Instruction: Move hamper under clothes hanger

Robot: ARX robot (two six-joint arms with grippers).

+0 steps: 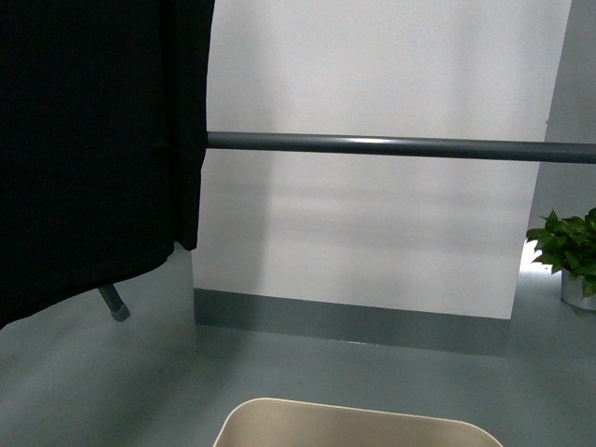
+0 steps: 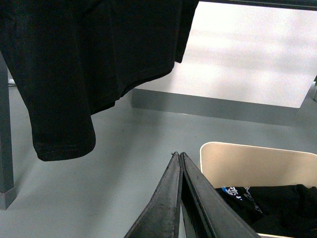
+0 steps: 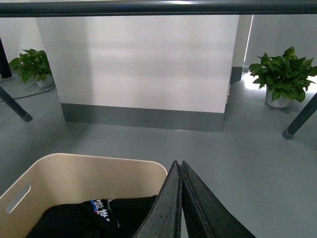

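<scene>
The beige hamper (image 1: 354,424) shows only its far rim at the bottom of the front view, on the grey floor short of the rack. In the wrist views the hamper (image 2: 257,166) (image 3: 84,176) holds dark clothing with a printed patch. The clothes hanger's round grey bar (image 1: 400,145) runs across above it, with a black garment (image 1: 88,140) hanging at its left end and one slanted leg (image 1: 114,303) below. My left gripper (image 2: 179,154) is shut and empty beside the hamper's one side. My right gripper (image 3: 178,163) is shut and empty at the other side.
A white wall panel with a grey skirting (image 1: 349,321) stands behind the rack. Potted green plants (image 1: 570,247) (image 3: 282,74) (image 3: 30,64) sit on the floor at both sides. Another rack leg (image 3: 299,116) slants down at the right.
</scene>
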